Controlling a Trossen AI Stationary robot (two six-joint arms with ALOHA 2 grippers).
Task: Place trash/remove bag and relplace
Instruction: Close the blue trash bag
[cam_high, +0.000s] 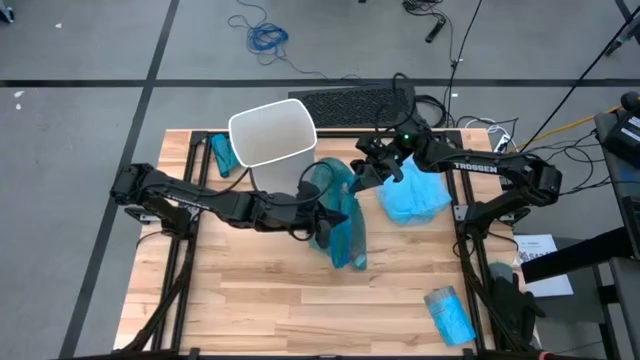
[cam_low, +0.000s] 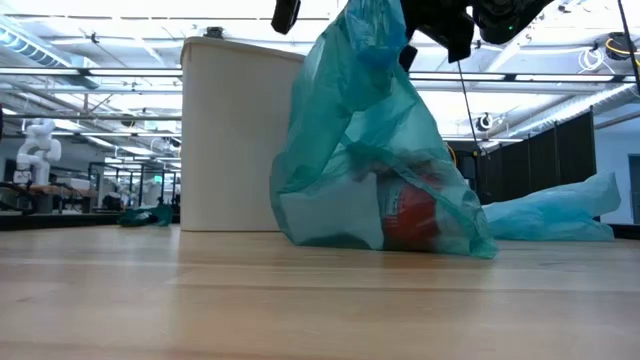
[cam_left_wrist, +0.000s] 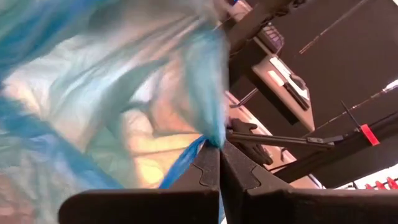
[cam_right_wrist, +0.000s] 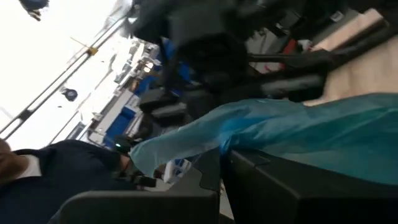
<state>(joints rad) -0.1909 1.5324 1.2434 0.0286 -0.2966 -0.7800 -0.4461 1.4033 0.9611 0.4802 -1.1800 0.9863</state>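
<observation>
1. Teal plastic of the full bag (cam_high: 340, 225) stands on the tabletop (cam_high: 260, 300) just beside the white bin (cam_high: 272, 135), with the trash (cam_low: 408, 212) low inside it.
2. Its long axis runs up from the tabletop to the two hands.
3. Left hand (cam_high: 328, 212) is pinched on the bag.
4. Right hand (cam_high: 366, 172) grips the bag mouth, on the side away from the bin.
5. Both are equally near, so re-gripping with the left hand seems the next move.
</observation>
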